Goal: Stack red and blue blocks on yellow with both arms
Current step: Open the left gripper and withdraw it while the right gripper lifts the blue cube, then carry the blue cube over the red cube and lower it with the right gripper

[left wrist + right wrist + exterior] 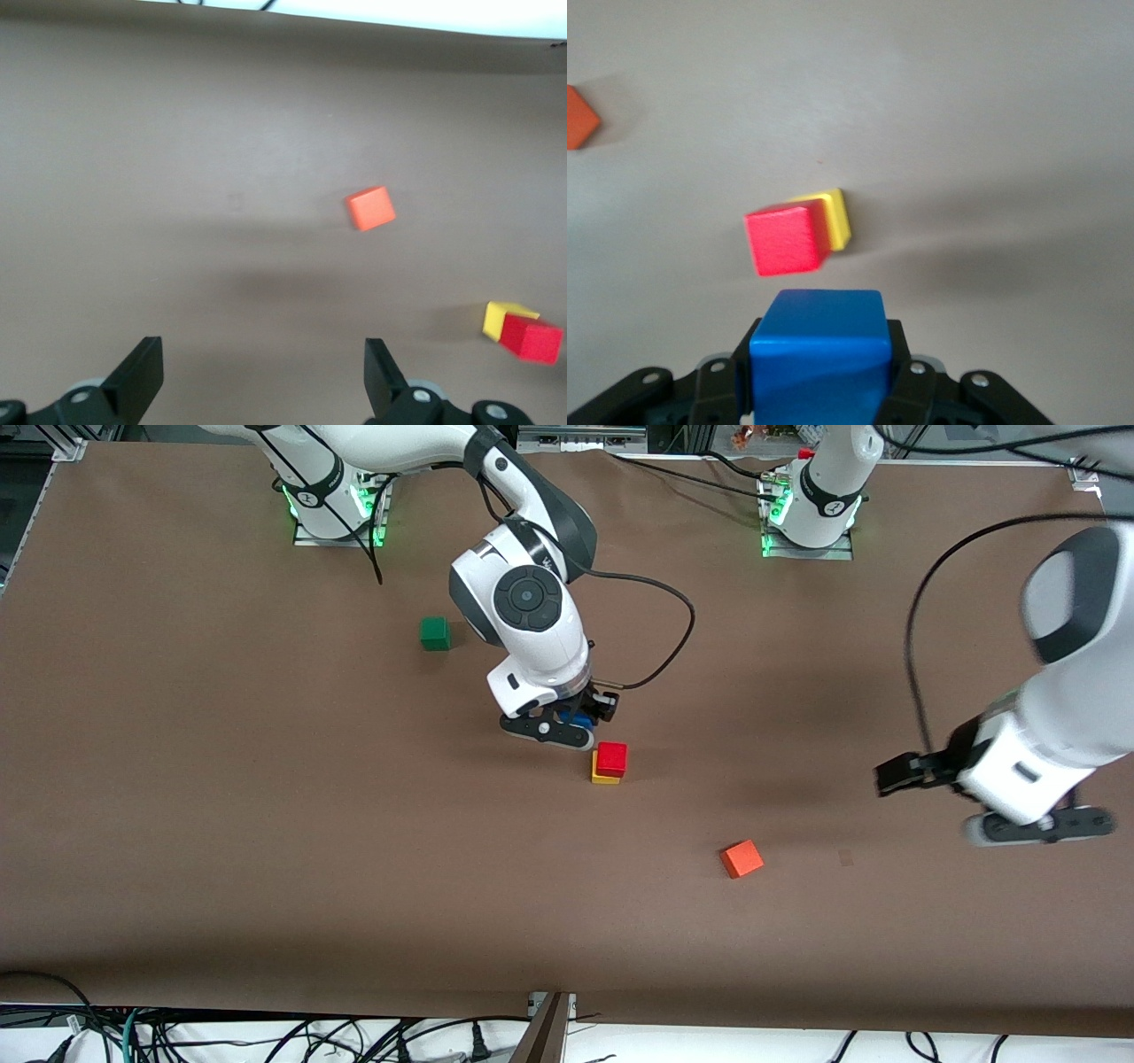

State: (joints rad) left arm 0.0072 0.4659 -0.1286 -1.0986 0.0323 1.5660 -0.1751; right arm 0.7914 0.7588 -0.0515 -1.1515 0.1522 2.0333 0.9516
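The small matte deep-red cube (612, 757) sits on the small matte bright-yellow cube (604, 778) near the middle of the brown tabletop (266, 824), slightly askew. The small matte bright-blue cube (819, 354) is pinched between the fingers (908, 394) of the right gripper (576, 722), up in the air just beside the stack. The left gripper (261, 372) hangs over bare tabletop toward the left arm's end, fingers spread and empty. An orange cube (741, 859) lies nearer the front camera; a green cube (434, 633) farther.
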